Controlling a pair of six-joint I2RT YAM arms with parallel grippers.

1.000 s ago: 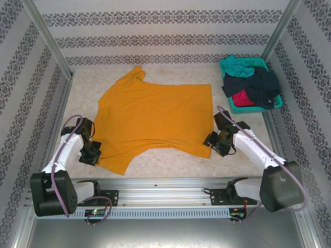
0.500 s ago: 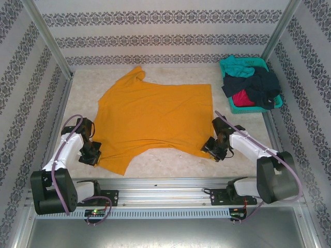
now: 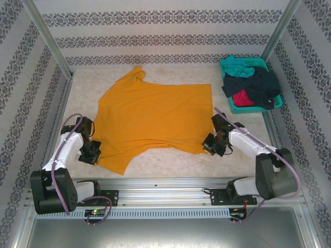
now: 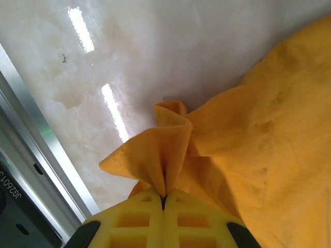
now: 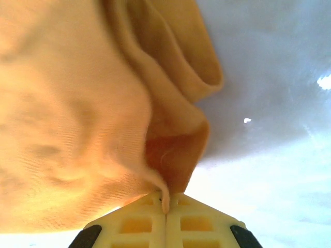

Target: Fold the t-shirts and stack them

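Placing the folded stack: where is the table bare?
Bare: the far strip between the orange shirt and the back wall, and the near strip between its hem and the front rail. Crowded: the heaped basket, and both near corners, where the left fingers and right fingers pinch the shirt.

A robot test cell in a lab is indicated: a pale marble-look tabletop (image 3: 170, 164) is boxed in by wall panels papered with grey floral stripes (image 3: 155, 31), bare aluminium corner posts (image 3: 46, 39) are fitted, and a white-and-black robot arm (image 3: 64, 152) is bolted at each end of a slotted aluminium rail (image 3: 160, 194)
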